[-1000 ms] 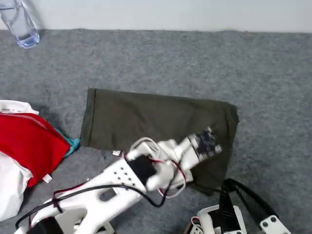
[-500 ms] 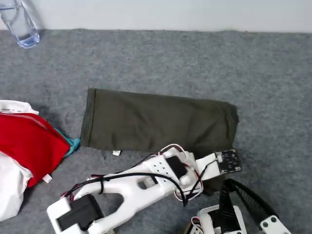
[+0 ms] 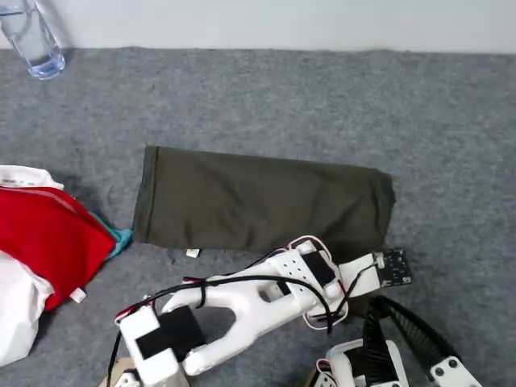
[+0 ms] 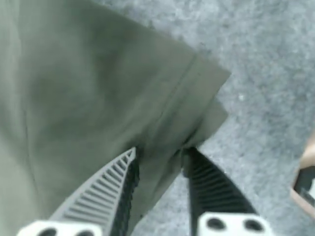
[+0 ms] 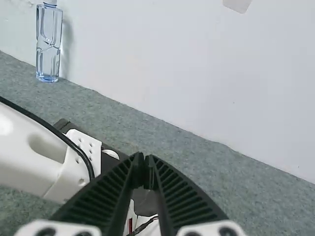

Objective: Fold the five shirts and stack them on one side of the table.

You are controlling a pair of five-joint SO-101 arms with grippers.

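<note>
While my left fingers [image 4: 125, 172] hung part open with nothing gripped, a folded corner of the olive shirt [image 4: 88, 98] lay between their tips on the grey tabletop [image 4: 266, 98]; my right fingers [image 5: 144, 172] were pressed together, empty.

- No lettering or numbers can be read anywhere on the table;
- the small white tag [image 3: 192, 253] at the near edge of the olive shirt [image 3: 258, 201] is too small to make out;
- the other white tag [image 3: 77, 295] on the red shirt [image 3: 48, 234] is the same;
- the water bottle [image 3: 32, 40] seems to be bare clear plastic.
</note>
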